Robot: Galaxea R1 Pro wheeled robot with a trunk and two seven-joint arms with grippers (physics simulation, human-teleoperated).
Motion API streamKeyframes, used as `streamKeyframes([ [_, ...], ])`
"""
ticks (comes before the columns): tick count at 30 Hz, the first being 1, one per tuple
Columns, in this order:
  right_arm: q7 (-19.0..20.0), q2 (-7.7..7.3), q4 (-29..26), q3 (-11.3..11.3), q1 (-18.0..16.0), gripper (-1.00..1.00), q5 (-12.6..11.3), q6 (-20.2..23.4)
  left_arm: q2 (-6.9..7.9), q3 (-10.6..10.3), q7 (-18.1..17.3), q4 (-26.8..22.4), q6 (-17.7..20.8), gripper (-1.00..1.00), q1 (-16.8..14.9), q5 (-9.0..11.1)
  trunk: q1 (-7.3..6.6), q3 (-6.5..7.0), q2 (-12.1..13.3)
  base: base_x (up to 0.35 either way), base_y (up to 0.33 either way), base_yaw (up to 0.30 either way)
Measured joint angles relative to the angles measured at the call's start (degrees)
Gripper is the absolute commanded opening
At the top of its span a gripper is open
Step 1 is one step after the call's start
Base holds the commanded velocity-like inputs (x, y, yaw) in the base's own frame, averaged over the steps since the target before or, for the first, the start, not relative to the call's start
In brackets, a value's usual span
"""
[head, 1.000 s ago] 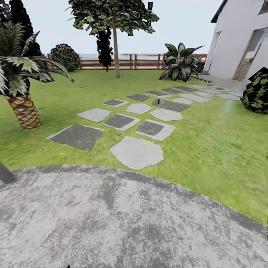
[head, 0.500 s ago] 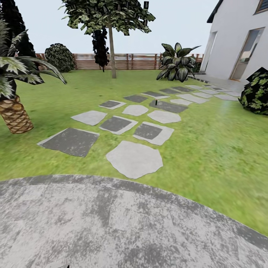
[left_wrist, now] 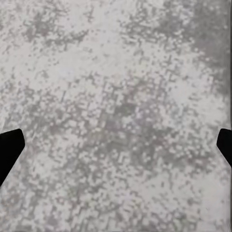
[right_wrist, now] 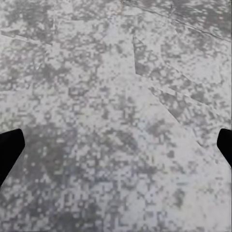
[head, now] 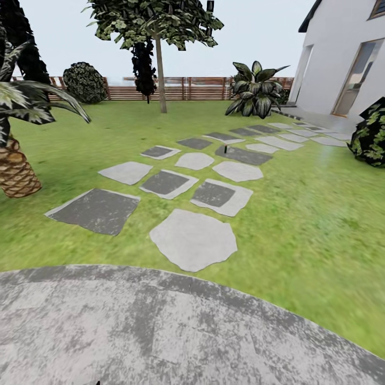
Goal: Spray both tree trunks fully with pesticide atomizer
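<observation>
Fingertips of the left gripper [left_wrist: 116,145] and right gripper [right_wrist: 116,145] sit at opposite frame edges, spread wide and empty over mottled grey paving [head: 160,331]. Spraying looks not yet begun. A small dark upright object [head: 225,149], centre-right on the stepping stones [head: 193,239], may be the atomizer, though I cannot tell. One tree trunk [head: 160,75] stands upper centre-left, bare of specks.
</observation>
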Motion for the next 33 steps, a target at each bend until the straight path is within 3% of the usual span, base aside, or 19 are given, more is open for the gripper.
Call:
streamKeyframes([
  [26, 0.0, 0.0, 0.0, 0.0, 0.0, 1.0, 0.0, 0.0, 0.0, 0.0, 0.0, 0.0, 0.0, 1.0, 0.0, 0.0, 0.0, 0.0, 0.0, 0.339, 0.0, 0.0],
  [33, 0.0, 0.0, 0.0, 0.0, 0.0, 1.0, 0.0, 0.0, 0.0, 0.0, 0.0, 0.0, 0.0, 1.0, 0.0, 0.0, 0.0, 0.0, 0.0, 0.339, 0.0, -0.182],
])
